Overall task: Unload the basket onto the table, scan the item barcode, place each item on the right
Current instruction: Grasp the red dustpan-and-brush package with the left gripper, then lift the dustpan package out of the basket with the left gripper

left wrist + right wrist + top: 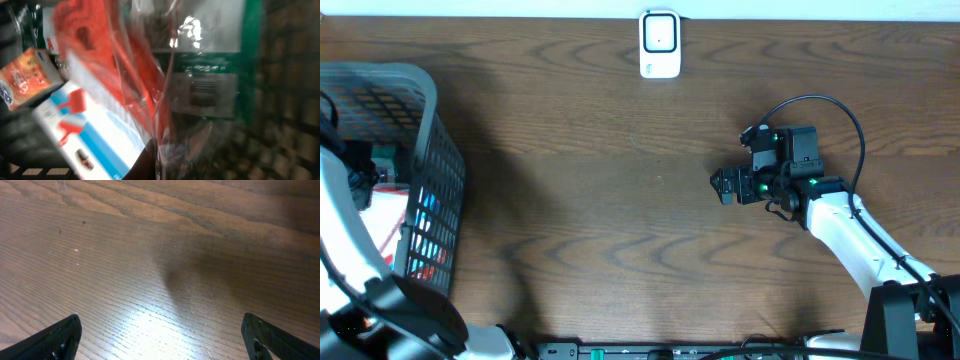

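My left arm reaches down into the dark mesh basket at the table's left edge. In the blurred left wrist view, my left gripper is shut, with a fold of a clear plastic wrapper round a red item pinched at its tip. A green pack with a barcode label lies behind it. My right gripper hovers low over bare wood at the right, open; its dark fingertips stand far apart with nothing between them. A white scanner stands at the table's far edge.
Other goods fill the basket: an orange packet and a white-and-blue box. Basket mesh closes in on the right of the left wrist view. A black cable loops over the right arm.
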Motion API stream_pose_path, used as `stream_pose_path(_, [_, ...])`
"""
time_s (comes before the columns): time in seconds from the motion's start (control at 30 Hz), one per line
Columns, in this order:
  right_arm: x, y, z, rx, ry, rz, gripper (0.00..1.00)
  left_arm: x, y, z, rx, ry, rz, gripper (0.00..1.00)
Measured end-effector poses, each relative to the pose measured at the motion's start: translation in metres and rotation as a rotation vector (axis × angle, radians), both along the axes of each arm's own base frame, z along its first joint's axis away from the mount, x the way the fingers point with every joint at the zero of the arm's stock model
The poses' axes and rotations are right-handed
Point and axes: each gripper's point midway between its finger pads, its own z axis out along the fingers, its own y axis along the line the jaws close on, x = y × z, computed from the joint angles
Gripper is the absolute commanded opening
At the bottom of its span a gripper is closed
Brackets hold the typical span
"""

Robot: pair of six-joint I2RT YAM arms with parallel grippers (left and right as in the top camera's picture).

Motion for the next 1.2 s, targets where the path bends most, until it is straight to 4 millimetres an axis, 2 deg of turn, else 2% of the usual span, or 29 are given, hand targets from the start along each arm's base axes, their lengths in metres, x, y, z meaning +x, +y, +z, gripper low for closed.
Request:
stream_pose_path(0.23, [0.0,0.0,0.0,0.0,-0.001,0.0,0.99,-0.007,-0.006,0.036,0.06,-0.086,-0.005,0.07])
stream_pose_path(0.53, [0.0,0.0,0.0,0.0,-0.002,0.0,0.99,0.0,-0.02,0.075,0.087,-0.239,-0.08,0.07])
stream_pose_path(0.73, [0.001,0.0,0.0,0.0,-0.003,0.0,0.99,-0.003,-0.031,0.099,0.112,-0.315,-0.112,0.06])
stream_pose_path(0.9, [0.001,0.0,0.0,0.0,-0.003,0.0,0.99,0.002,-0.042,0.135,0.174,-0.441,-0.203,0.07])
stream_pose_path(1.2, [0.001,0.0,0.0,0.001,-0.003,0.0,0.99,0.0,-0.076,0.191,0.249,-0.629,-0.376,0.07])
